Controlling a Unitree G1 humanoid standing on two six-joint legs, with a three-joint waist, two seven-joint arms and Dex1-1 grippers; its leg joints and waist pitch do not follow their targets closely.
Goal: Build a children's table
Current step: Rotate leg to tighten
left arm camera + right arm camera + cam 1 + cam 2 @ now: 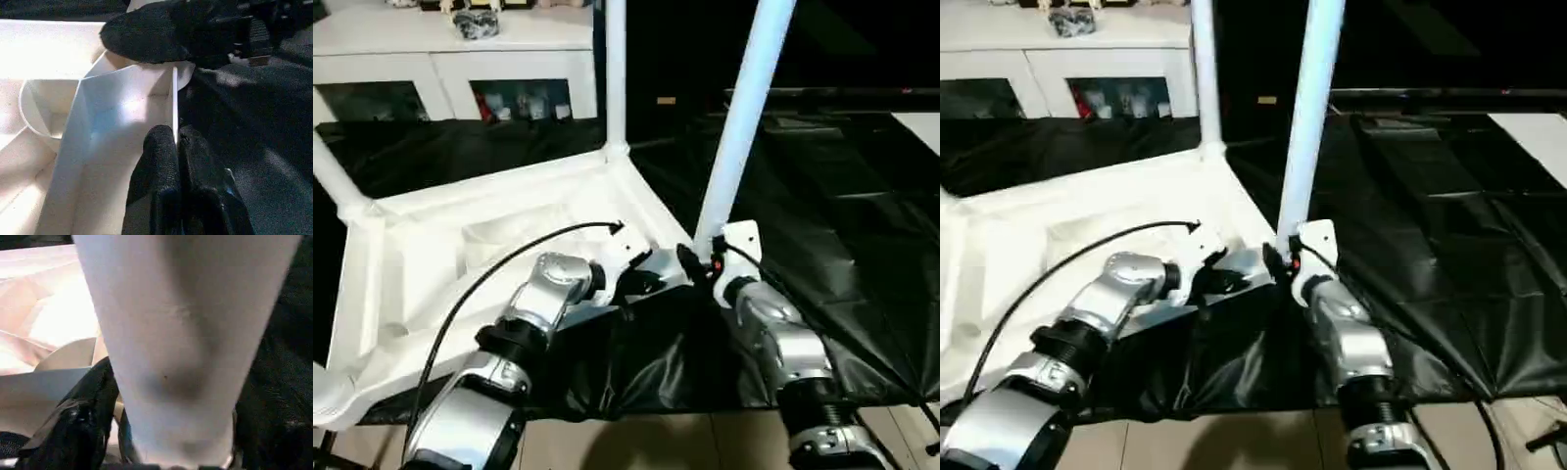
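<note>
The white tabletop (489, 245) lies upside down on a black sheet, ribbed underside up. One white leg (615, 78) stands in its far corner socket and another leg (331, 176) rises at the left corner. A third leg (744, 127) stands at the near right corner. My right gripper (705, 257) is partly open around the base of that leg (181, 333). My left gripper (177, 147) is shut on the thin rim wall (174, 93) of the tabletop, just left of that corner.
A white cabinet (450, 59) with glass doors stands behind the work at the left. The black sheet (842, 215) covers the floor to the right and behind. Bare pale floor (656, 441) shows at the near edge between my forearms.
</note>
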